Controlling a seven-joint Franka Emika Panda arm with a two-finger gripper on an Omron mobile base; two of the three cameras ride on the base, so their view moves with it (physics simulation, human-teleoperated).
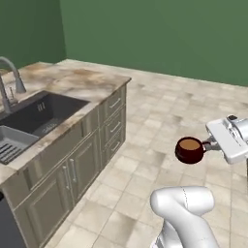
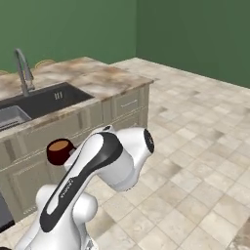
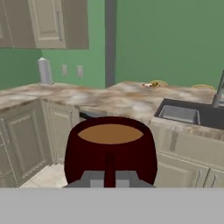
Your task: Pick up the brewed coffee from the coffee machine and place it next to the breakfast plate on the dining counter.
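The brewed coffee [image 1: 189, 149], a small dark maroon mug filled with light brown liquid, hangs upright in the air over the tiled floor [image 1: 160, 111], well apart from the marbled worktop [image 1: 72, 80] with its dark sink [image 1: 38, 114] and curved tap [image 1: 9, 77]. The fingers [image 1: 209, 144] close on the mug's side handle, holding it level out in front of the white hand. In the right base view the mug [image 2: 59, 150] sits just beside the arm's bent elbow, in front of the beige cabinet doors [image 2: 29, 141] below the sink [image 2: 44, 100]. In the hand view the mug [image 3: 110, 148] sits close, its handle running down toward the fingers, with the corner worktop [image 3: 87, 98], a grey canister [image 3: 44, 71] by the green wall and the sink basin [image 3: 181, 113] beyond it.
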